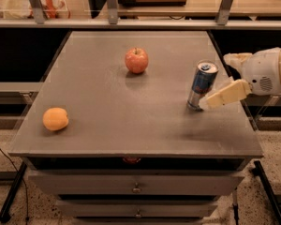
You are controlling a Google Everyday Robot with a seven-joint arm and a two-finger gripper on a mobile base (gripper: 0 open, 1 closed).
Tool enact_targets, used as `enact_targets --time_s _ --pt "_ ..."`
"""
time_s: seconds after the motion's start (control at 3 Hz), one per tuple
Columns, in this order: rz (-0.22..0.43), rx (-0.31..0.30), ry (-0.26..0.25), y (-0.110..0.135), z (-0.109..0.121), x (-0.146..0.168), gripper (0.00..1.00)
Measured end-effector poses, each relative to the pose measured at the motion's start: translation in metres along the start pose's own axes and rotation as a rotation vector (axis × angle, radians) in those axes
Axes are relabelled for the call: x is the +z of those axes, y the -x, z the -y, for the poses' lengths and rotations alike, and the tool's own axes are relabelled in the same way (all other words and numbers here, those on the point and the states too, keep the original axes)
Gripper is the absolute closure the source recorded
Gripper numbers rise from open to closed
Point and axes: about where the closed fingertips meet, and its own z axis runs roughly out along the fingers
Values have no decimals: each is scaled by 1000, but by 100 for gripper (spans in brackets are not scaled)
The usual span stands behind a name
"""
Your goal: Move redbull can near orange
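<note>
The redbull can (202, 84), blue and silver, stands at the right side of the grey table (112, 125). The orange (55, 119) lies near the table's front left corner, far from the can. My gripper (216, 81) reaches in from the right edge and is open. Its near finger (223, 95) has its tip by the can's base on the right. Its far finger (236, 58) is behind and to the right of the can. The can is not gripped.
A red apple (136, 60) with a stem sits at the middle back of the table. Drawers (136, 187) are below the front edge. A shelf rail with posts (111, 3) runs behind the table.
</note>
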Motion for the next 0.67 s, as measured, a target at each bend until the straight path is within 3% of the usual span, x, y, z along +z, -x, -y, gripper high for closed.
enact_targets --time_s 0.33,0.67 --pt "75 -5 50 7 -3 15 0" --pt "130 -19 84 14 -5 24 18"
